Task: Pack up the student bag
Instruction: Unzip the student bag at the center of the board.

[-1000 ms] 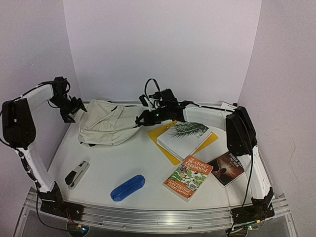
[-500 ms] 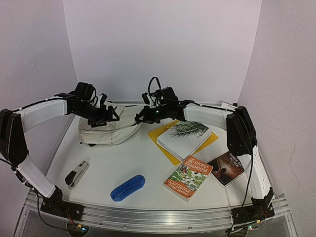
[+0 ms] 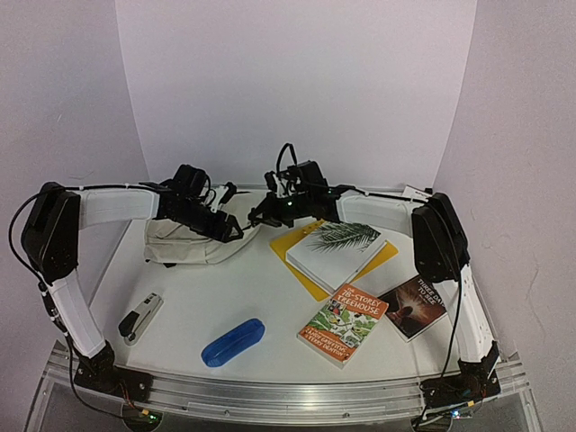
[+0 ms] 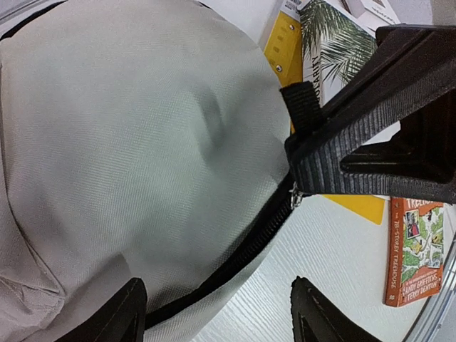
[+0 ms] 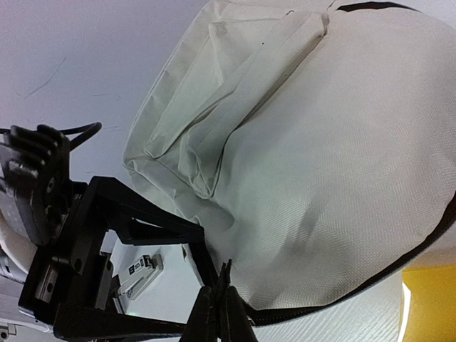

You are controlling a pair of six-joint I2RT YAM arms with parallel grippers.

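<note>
Left hand (image 4: 217, 303): open, jaws either side of the zipper (image 4: 235, 256) of the bag (image 4: 128, 142). Right hand (image 5: 219, 303): closed, pinching the bag's zippered edge. Bag: cream, at table (image 3: 270, 310) rear left, beside yellow folder (image 3: 301, 281).

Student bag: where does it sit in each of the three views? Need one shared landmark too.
Top external: the student bag lies at the back, left of centre.
Left wrist: the student bag fills the left and centre of the picture.
Right wrist: the student bag fills the upper right.
Shared landmark: the yellow folder, beside the bag's black-zipped edge; upper right in the left wrist view, bottom right corner in the right wrist view.
</note>
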